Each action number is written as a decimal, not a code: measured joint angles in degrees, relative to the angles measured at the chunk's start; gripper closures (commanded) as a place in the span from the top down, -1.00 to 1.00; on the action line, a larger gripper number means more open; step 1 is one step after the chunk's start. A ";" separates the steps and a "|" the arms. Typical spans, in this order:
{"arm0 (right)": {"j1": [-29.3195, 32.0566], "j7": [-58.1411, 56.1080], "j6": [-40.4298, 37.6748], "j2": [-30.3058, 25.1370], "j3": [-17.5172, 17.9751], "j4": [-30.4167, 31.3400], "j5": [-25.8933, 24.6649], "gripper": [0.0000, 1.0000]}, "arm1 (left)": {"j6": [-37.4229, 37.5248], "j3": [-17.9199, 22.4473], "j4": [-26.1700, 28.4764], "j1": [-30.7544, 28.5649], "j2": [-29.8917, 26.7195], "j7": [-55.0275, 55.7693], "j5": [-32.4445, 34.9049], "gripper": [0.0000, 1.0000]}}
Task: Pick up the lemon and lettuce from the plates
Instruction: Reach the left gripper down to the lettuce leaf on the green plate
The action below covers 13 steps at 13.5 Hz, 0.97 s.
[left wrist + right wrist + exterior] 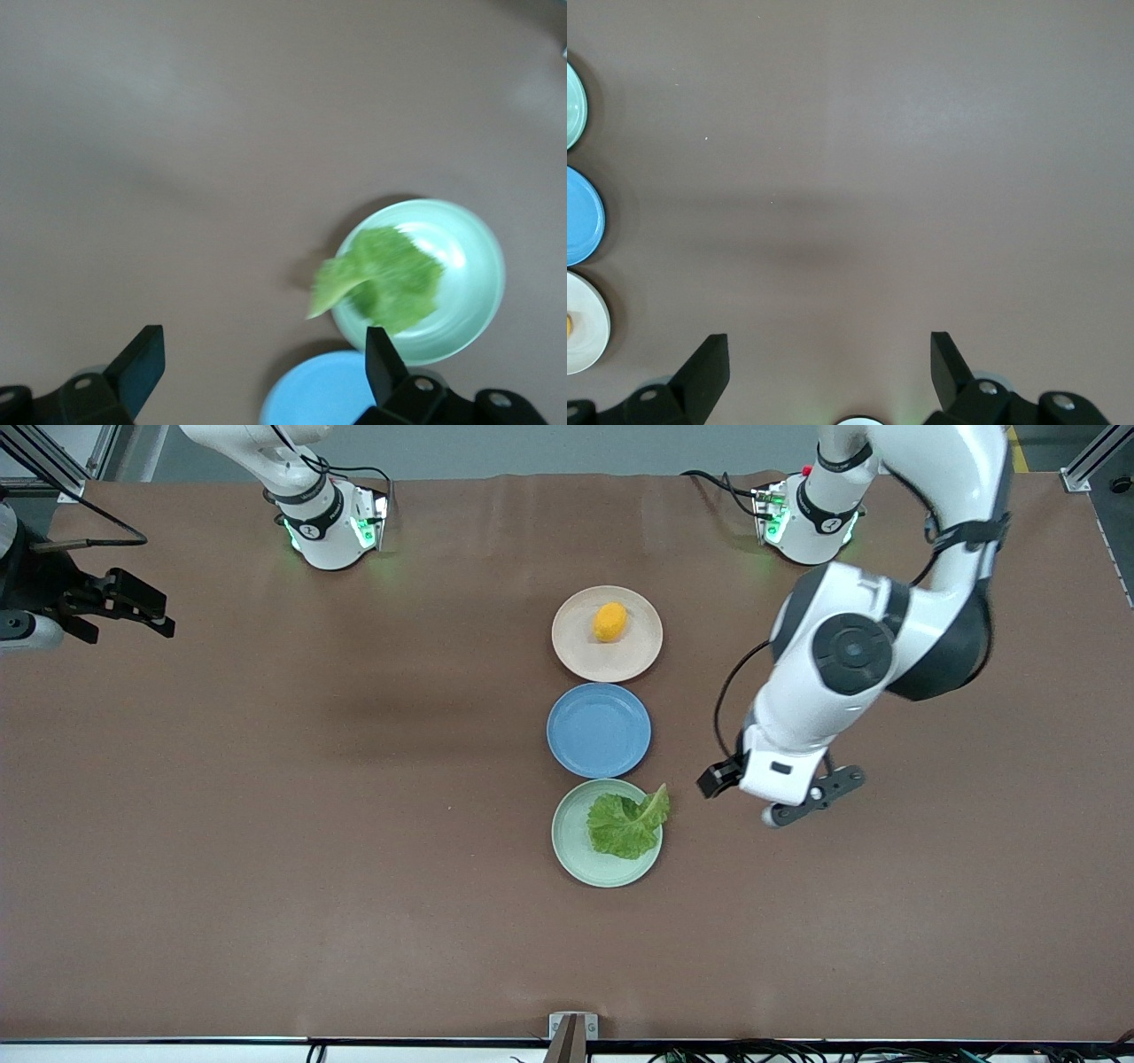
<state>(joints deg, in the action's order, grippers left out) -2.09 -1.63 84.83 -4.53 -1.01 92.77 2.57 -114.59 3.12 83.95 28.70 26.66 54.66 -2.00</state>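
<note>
Your left gripper (257, 363) was wide open and empty over bare table just beside the mint plate (571, 855); the lettuce (627, 825) lay there, stem overhanging toward it. Your right gripper (828, 359), also open, waited well apart. The lemon (609, 621) sat on the beige plate (638, 657).

A blue plate (599, 730) sits on the brown table (266, 824), much nearer the left arm's end than the right's and about halfway across the tabletop's depth. It is round and shallow with nothing on it (its surface shows only a soft sheen). At the table's edge nearest the front camera a small grey bracket (572, 1027) stands, with dark cables (797, 1052) running along that edge.
</note>
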 measured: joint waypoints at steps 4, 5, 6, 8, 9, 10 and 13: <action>-0.01 0.00 -0.23 0.00 0.00 0.00 0.00 1.00 | -15.48 -0.05 -2.26 2.85 7.56 13.92 -4.50 1.00; -0.01 0.00 -0.23 -0.01 0.00 -0.02 0.00 1.00 | -17.54 -0.05 -3.11 3.26 9.42 17.04 -5.07 1.00; -0.01 0.00 -0.22 -0.03 0.00 -0.11 0.00 1.00 | -19.20 -0.07 -3.72 3.68 11.06 20.64 -5.22 1.00; -0.01 0.00 -0.19 -0.07 -0.02 -0.70 0.00 1.00 | -20.81 -0.09 -4.31 4.86 13.67 27.52 -5.25 1.00; -0.01 0.00 -0.18 -0.10 -0.03 -1.09 0.00 1.00 | -21.21 -0.09 -4.42 5.54 14.83 29.99 -5.26 1.00; -0.01 0.00 -0.19 -0.11 -0.03 -1.39 0.00 1.00 | -21.88 -0.09 -4.46 6.13 15.93 32.04 -5.26 1.00; -0.01 0.00 -0.19 -0.11 -0.04 -1.57 0.00 1.00 | -26.05 -0.08 -4.55 7.46 19.47 37.09 -5.26 1.00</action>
<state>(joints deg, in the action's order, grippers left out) -2.10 -1.63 84.64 -4.64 -1.04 91.19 2.57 -140.63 3.04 79.40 36.16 46.12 91.75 -7.26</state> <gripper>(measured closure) 0.000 0.000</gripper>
